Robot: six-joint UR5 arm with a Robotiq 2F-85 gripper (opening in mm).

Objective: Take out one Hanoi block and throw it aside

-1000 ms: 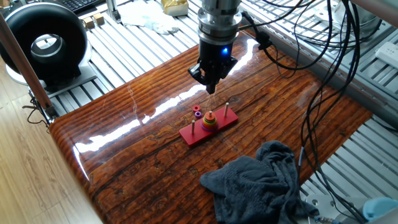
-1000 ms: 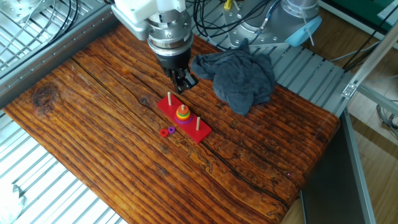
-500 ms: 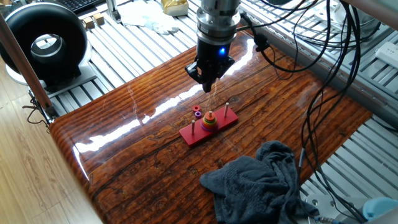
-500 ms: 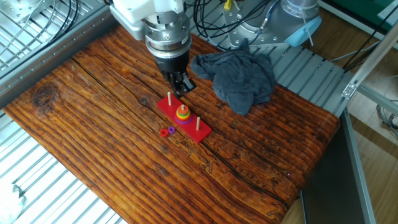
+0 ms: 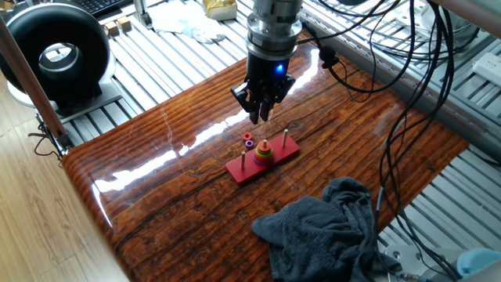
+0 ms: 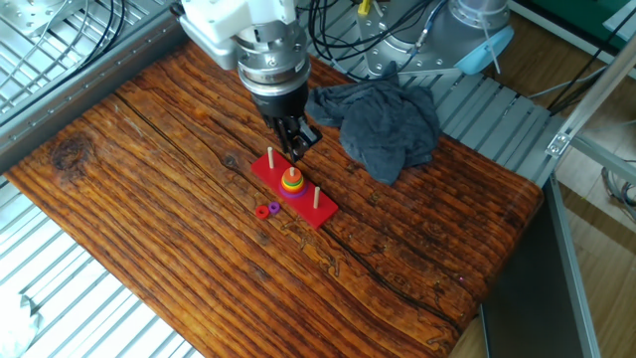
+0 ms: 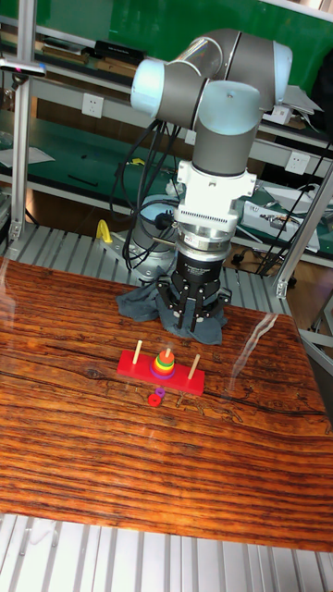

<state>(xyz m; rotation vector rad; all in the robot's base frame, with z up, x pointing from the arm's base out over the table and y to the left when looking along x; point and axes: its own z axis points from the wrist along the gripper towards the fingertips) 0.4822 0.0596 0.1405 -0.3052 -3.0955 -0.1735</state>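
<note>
The claw (image 5: 261,117) hangs above the wooden bench (image 5: 180,196), over the far side of the red peg base (image 6: 294,191), its fingers drawn close together with nothing visible between them. The base carries three upright pegs; the middle one holds a stack of coloured rings (image 7: 164,365). The Hanoi block (image 6: 262,211), a tiny red ring, lies flat on the bench just beside the base, touching the small purple ring (image 6: 274,207). A grey cloth (image 6: 383,119) lies apart from the base.
</note>
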